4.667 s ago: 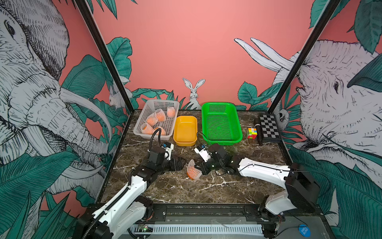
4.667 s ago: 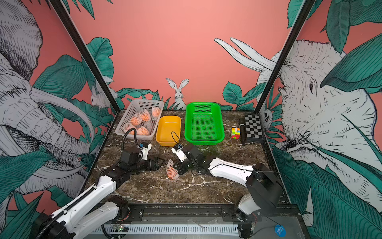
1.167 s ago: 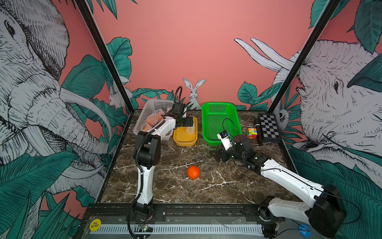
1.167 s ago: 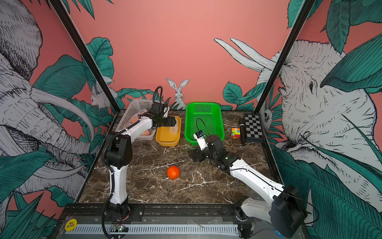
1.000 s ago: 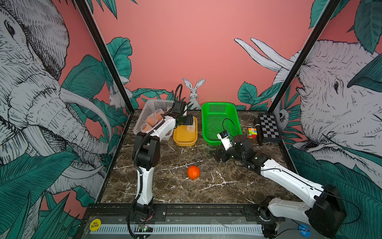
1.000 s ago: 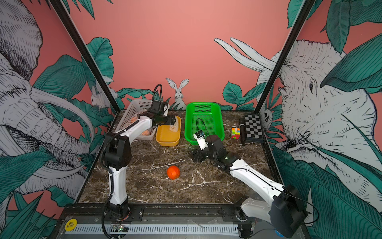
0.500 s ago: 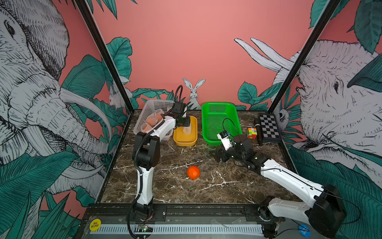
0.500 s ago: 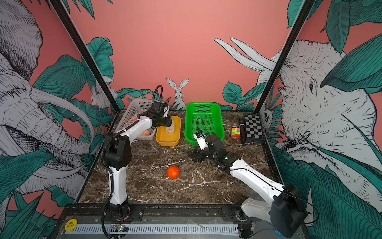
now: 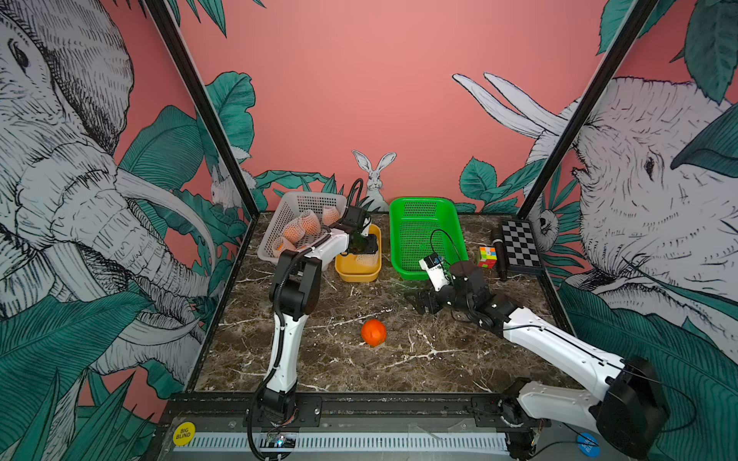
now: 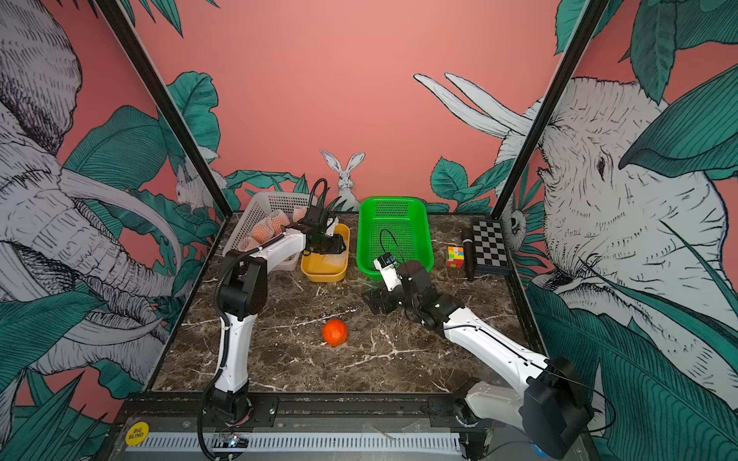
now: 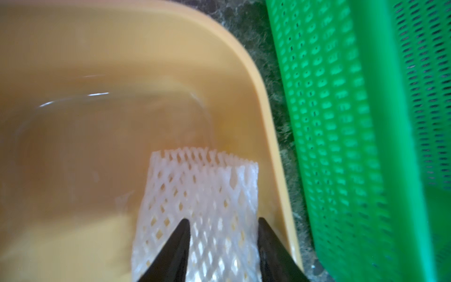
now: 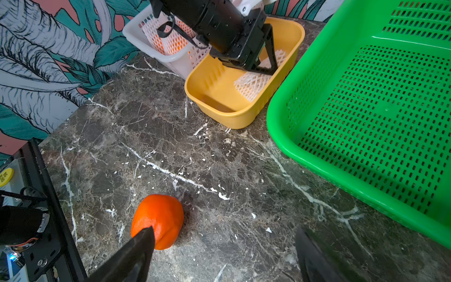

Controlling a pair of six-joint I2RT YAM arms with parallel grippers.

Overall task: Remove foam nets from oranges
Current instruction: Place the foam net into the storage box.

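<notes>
The left wrist view alone looks straight down into the yellow tub (image 11: 122,73). A loose white net (image 11: 202,200) lies in it by the wall nearest the green basket (image 11: 341,146). The left gripper (image 11: 222,227) stands over the net with its jaws partly open. One finger (image 11: 178,246) crosses the net and the other sits at its edge. The net is not pinched, and I cannot tell whether the tips touch it.

The right wrist view shows what that one misses. One bare orange (image 12: 158,219) sits on the table (image 12: 219,158), partly behind a fingertip of the right gripper (image 12: 224,239). That gripper's jaws are spread wide with nothing between them. The same view catches the net from the side and a netted orange (image 12: 170,41) in the white basket (image 12: 136,31).

Both top views give the layout. Three containers line the far edge of the table, and the white basket (image 9: 275,223) sits right against the tub (image 9: 358,273), with the green basket (image 9: 399,255) just beside. The left arm hides part of the white basket, but at least four netted oranges (image 9: 307,223) can be made out in it. The tub holds the one net. The green basket's perforated floor shows plainly. The orange (image 10: 334,332) rests mid-table, well apart from the containers and near but clear of the right gripper (image 10: 377,301), which hangs low over the table. Past the green basket stand one cube (image 9: 487,256) and one checkerboard (image 9: 519,243).
</notes>
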